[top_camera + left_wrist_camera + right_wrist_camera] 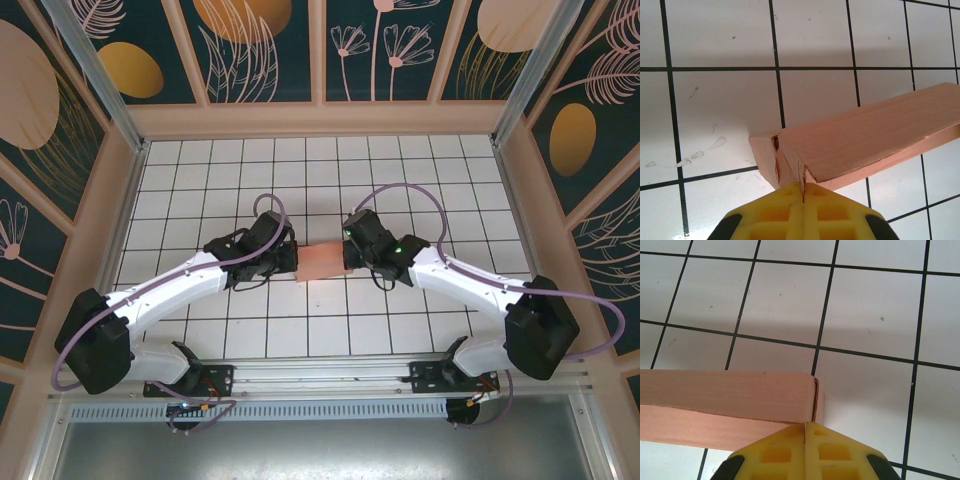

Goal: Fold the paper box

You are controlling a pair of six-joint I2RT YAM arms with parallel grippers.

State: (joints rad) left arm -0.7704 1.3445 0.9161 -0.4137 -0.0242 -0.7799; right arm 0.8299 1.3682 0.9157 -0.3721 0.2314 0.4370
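Paper box (322, 262), end edges pinched by clenched left gripper (803, 186) and right gripper (805, 426), open tiled table (400, 170) all around

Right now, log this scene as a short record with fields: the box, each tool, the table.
box: pink card, folded into a long shape, held above the table between the two arms
left tool: shut, tips at the box's left end, where the flaps sit loosely tucked
right tool: shut, tips at the box's right end
grip: each tool pinches an end edge of the box
table: white tiles with dark lines
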